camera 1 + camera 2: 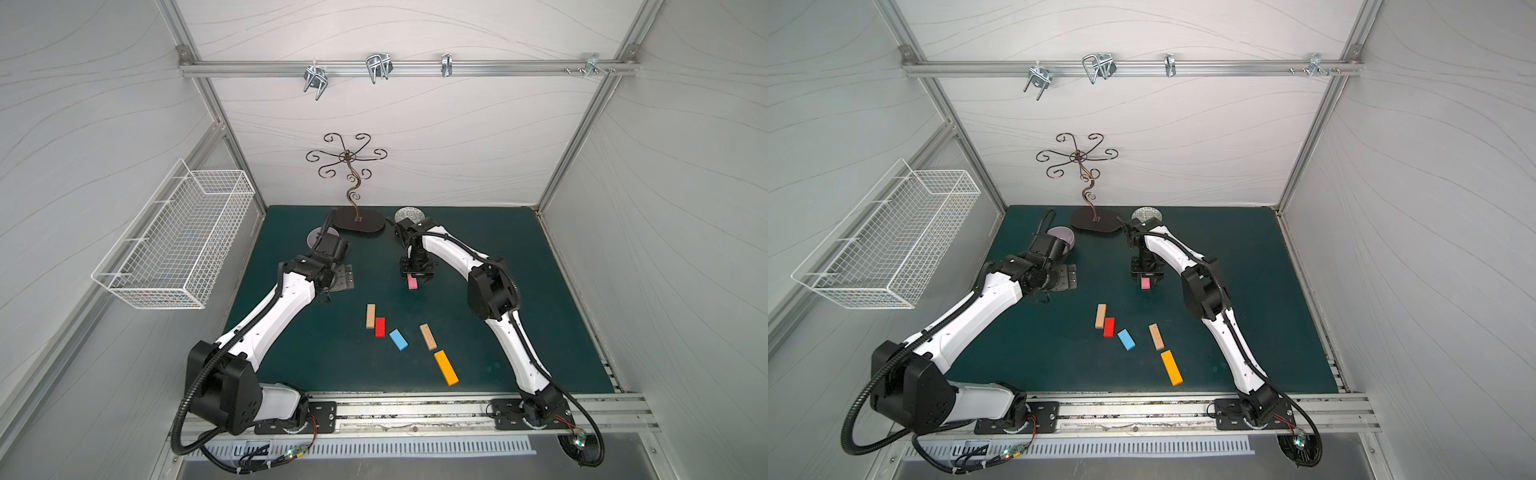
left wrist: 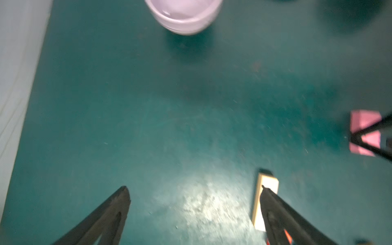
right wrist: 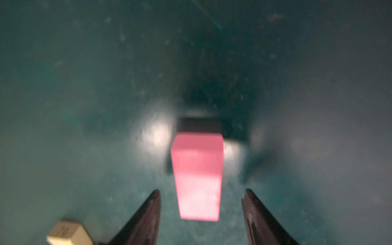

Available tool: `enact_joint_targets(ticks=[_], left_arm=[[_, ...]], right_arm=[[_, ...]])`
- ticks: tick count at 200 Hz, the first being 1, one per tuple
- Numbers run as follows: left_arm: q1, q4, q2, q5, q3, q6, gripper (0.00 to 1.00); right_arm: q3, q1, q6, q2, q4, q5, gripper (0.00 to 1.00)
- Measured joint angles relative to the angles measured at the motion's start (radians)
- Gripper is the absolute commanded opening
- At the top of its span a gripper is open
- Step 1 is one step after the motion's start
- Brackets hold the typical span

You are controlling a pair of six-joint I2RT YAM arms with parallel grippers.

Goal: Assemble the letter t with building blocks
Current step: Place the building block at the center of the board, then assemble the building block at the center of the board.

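**A:** Which step are we at?

**B:** The very start, I'd say. The short pink rectangular block (image 1: 412,282) seems to lie flat on the dark green table mat (image 1: 519,291), behind the rest. The right gripper (image 3: 201,192) stands over it with jaws parted, and a strip of mat shows on each side of the block. Nothing is pinched.

**A:** Setting it down, or reaching for it?

**B:** I can't tell. Either way there is no letter yet. The tan wooden bar (image 1: 370,316) and the short red block (image 1: 380,326) lie side by side (touching, as far as I can see). The light blue block (image 1: 398,339) is just beside them, and the second tan wooden bar (image 1: 428,337) and the long orange bar (image 1: 446,368) are nearer the front.

**A:** And the other arm?

**B:** The left gripper (image 2: 194,187) is spread wide and empty over bare mat, near the far end of the first tan bar.

**A:** Next move?

**B:** If pink heads the stem, red should go end to end with it, squarely in line. That calls for a careful grip, since the tan bar hugs one side of red.

**A:** Anything in the way?

**B:** The lilac bowl (image 1: 1065,236), the patterned bowl (image 1: 409,215) and the curly dark metal stand (image 1: 359,220) sit at the back, apart from the blocks. The white wire basket (image 1: 174,241) hangs on the wall. I'd say only the two arms could crowd each other.
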Motion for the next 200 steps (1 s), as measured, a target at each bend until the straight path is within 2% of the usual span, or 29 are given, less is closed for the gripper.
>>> enact_joint_targets(ticks=[48, 69, 85, 119, 168, 200], left_arm=[[-0.213, -0.009, -0.027, 0.055, -0.056, -0.123, 0.86], [-0.299, -0.006, 0.006, 0.068, -0.075, -0.181, 0.79], [-0.343, 0.008, 0.04, 0.091, -0.099, -0.217, 0.72], [-0.37, 0.041, 0.074, 0.162, -0.153, -0.28, 0.67], [-0.433, 0.039, 0.14, 0.2, -0.109, -0.416, 0.67], [-0.445, 0.045, 0.205, 0.207, -0.087, -0.452, 0.65]], right_arm=[[-0.365, -0.068, -0.037, -0.427, 0.095, 0.0, 0.66], [-0.48, -0.114, -0.049, -0.531, 0.119, 0.005, 0.66], [-0.557, -0.138, -0.054, -0.558, 0.134, 0.006, 0.67], [-0.683, -0.16, -0.066, -0.564, 0.153, 0.006, 0.67], [-0.75, -0.219, -0.072, -0.625, 0.164, 0.006, 0.67], [-0.763, -0.233, -0.072, -0.656, 0.175, 0.005, 0.67]])
